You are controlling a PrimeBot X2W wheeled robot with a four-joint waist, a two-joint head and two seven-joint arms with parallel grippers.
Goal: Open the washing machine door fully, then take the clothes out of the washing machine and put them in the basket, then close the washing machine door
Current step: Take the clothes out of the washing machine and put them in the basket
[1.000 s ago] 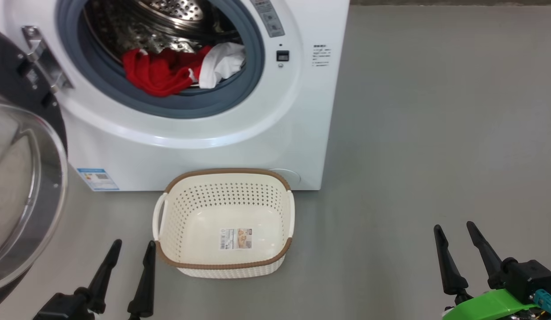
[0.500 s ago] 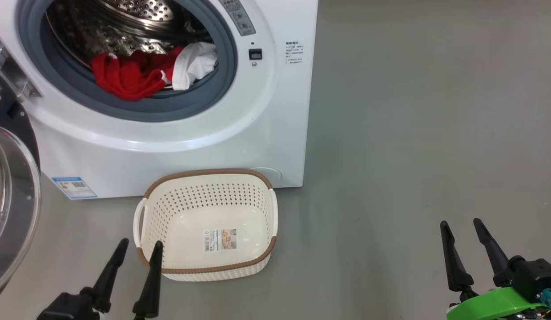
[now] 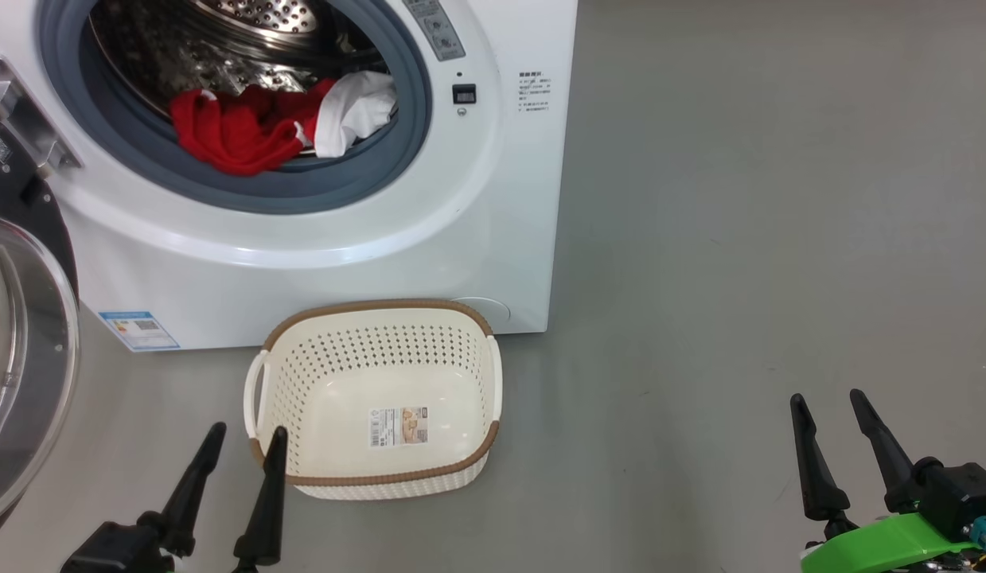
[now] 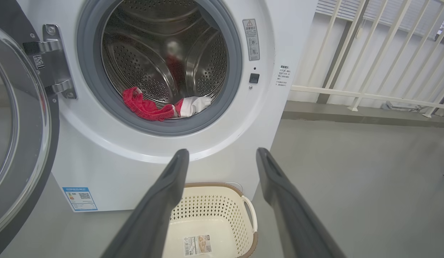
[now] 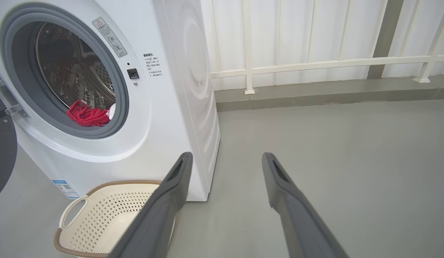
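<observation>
The washing machine (image 3: 429, 239) stands with its door (image 3: 23, 374) swung wide open to the left. Red and white clothes (image 3: 254, 131) lie at the front lip of the steel drum, also in the left wrist view as clothes (image 4: 153, 107). The cream basket (image 3: 377, 398) sits empty on the floor right in front of the machine. My left gripper (image 3: 247, 434) is open, low at the basket's left front corner. My right gripper (image 3: 827, 398) is open too, over bare floor far to the right of the basket.
Grey floor (image 3: 739, 239) stretches to the right of the machine. A white railing (image 5: 315, 64) and a low step run along the wall behind. The open door's glass bulges out at the far left, close to my left arm.
The head camera has shifted, so the whole scene slid left and then slightly back. Both grippers keep their open pose; the clothes and basket lie as before.
</observation>
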